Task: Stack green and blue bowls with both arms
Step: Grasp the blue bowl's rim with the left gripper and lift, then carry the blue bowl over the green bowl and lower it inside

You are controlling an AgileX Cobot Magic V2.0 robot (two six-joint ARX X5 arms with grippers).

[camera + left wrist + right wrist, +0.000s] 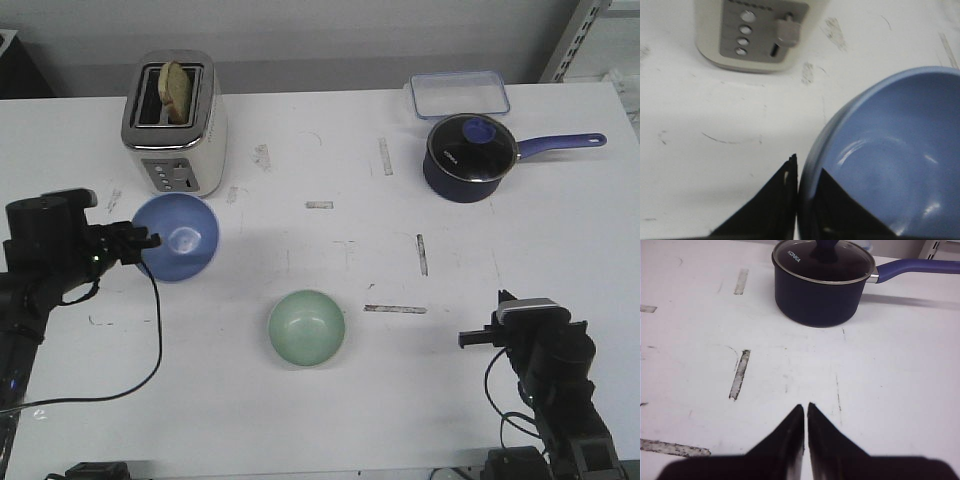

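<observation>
Rim of the blue bowl [177, 236] sits pinched between my left jaws [801, 192]: in the left wrist view one finger lies outside the wall and the other inside, so they are clenched on it. That view cuts off the far side of the bowl, and the finger roots run out of the picture. From the front the left arm [50, 255] hides the exact contact, but the bowl is lifted off the counter [330, 400].

The green bowl [306, 327] stands alone, well apart from both jaws, roughly between them and nearer the right one than the blue bowl is. Neither wrist camera picks it up.

My right jaws [805, 427] are pressed together on nothing, tips almost touching, over bare counter. Ahead of them stands the saucepan [817, 282], lid on; its handle runs out of the right wrist view.

Beyond the left jaws is the toaster [752, 32], only its lower control panel showing there. From the front I see a slice of bread [177, 90] in its slot and a clear container [458, 94] behind the saucepan.
</observation>
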